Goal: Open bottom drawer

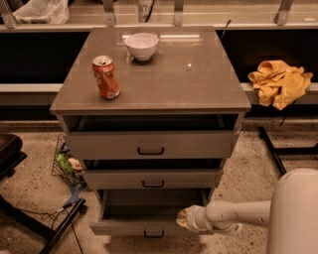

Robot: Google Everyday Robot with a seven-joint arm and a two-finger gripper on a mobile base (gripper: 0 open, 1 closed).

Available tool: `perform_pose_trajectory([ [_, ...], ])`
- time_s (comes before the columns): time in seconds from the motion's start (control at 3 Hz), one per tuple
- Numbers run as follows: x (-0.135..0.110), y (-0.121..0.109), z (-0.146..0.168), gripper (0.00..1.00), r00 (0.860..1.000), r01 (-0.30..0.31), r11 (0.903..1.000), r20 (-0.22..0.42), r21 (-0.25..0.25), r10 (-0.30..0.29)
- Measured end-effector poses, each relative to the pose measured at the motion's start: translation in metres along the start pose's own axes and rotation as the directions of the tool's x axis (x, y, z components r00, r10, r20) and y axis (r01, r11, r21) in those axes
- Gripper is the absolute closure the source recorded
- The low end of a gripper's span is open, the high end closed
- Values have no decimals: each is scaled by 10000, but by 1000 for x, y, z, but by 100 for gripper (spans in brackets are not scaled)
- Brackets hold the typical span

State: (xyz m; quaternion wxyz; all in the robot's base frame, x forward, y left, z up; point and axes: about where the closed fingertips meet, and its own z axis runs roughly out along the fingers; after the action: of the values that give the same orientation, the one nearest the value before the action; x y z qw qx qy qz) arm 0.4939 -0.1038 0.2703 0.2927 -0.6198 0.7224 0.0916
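The camera view shows the bottom drawer (124, 227) pulled out, lowest of three in the table (198, 84), with its grey inside exposed. The gripper (183, 218) sits at the drawer's right front corner on a white arm reaching in from the right — whether it is parted or closed does not show. A can (106, 77) and a bowl (142, 45) stand on top.

- Up at the back rail now: a pale tag (144, 8) carries dark digits. They look like "87", and the top edge cuts off the rest.
- Down to the red can (106, 77) on the cabinet top (189, 84): white markings run across its side, but no word or brand on it can be made out.
- The gripper (183, 218) sits low, at the right end of the bottom drawer (119, 227) front.
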Motion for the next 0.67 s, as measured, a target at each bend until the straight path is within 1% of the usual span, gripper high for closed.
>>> perform_pose_trajectory([
  [0.33, -8, -43, 5, 100, 9944, 907, 9919, -627, 884, -854],
  [0.67, -8, -42, 14, 100, 9944, 876, 9923, -666, 879, -819],
])
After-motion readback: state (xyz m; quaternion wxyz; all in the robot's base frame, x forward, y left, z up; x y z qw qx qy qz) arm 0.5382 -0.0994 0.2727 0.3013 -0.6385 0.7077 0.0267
